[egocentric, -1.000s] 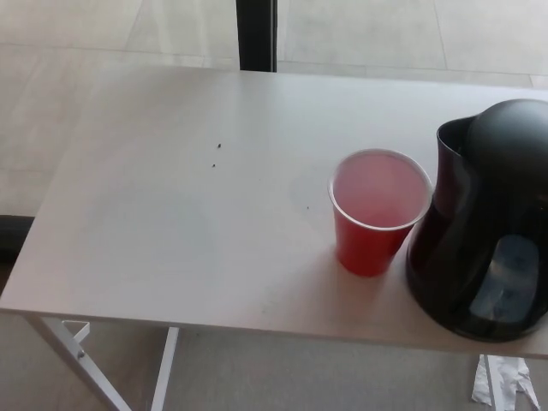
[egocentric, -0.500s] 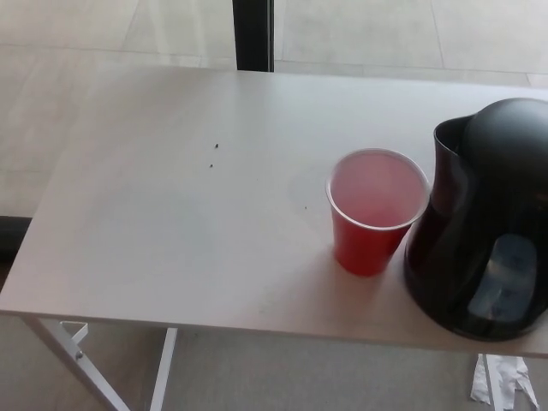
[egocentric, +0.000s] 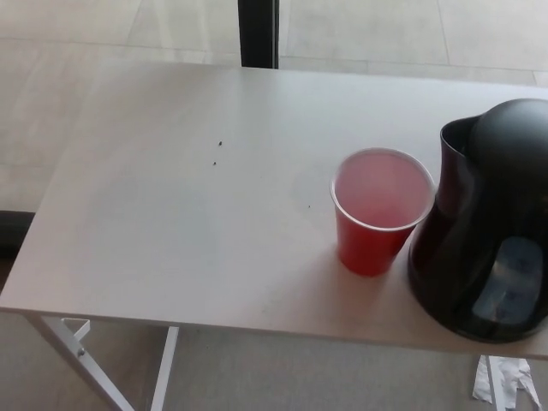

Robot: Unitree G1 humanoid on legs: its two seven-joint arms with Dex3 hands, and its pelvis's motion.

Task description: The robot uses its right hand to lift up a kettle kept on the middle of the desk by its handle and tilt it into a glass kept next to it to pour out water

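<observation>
A black kettle point(egocentric: 488, 223) stands upright at the right edge of the head view, on the white desk point(egocentric: 171, 223). Its spout points toward the upper left and its right side is cut off by the picture, so the handle does not show. Just to its left, close beside it, stands a red plastic cup point(egocentric: 377, 214) with a white rim and a pale inside. Neither of my hands shows in the picture.
The desk's front edge runs along the bottom, with a white leg point(egocentric: 86, 360) below at the left. A dark post point(egocentric: 258, 32) stands behind the desk. Crumpled white paper point(egocentric: 505, 381) lies on the floor at the lower right.
The whole picture has shifted slightly, so the camera moved. The kettle and the cup have kept their places on the desk.
</observation>
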